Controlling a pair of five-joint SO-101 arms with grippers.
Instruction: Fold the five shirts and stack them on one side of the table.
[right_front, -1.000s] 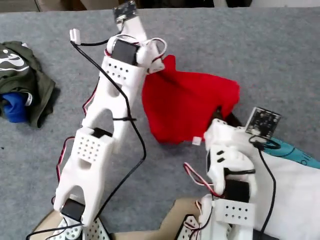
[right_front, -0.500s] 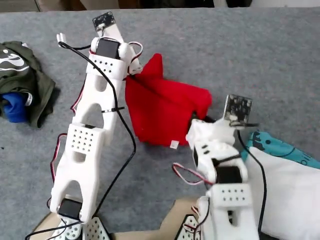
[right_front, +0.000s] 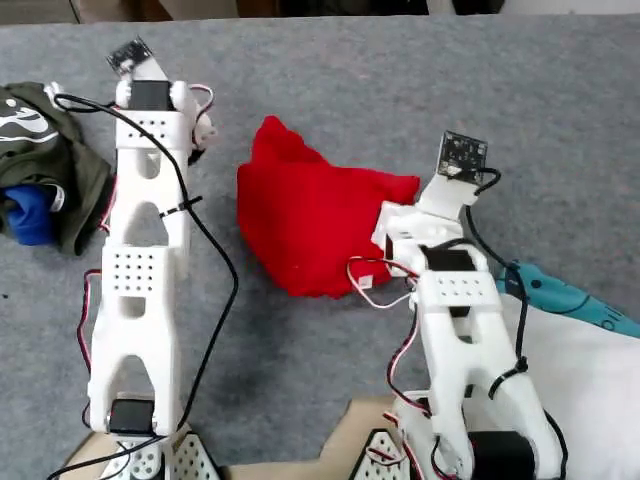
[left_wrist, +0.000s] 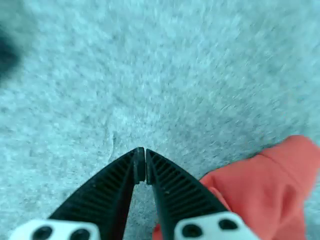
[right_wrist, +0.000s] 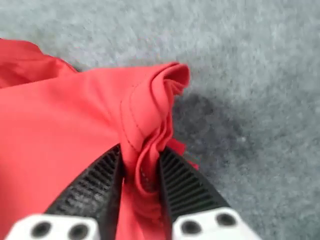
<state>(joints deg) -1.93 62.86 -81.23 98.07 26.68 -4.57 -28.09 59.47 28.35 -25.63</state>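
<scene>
Right wrist view: right hand (right_wrist: 141, 156) pinches the red shirt (right_wrist: 60, 125) by its bunched edge, likely for folding; left hand (left_wrist: 140, 159) is pressed together, empty.

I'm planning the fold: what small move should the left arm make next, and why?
Probably open the left gripper and move it to a free edge of the red shirt: it is shut on nothing beside it, while the right gripper pinches just one bunched corner.
</scene>
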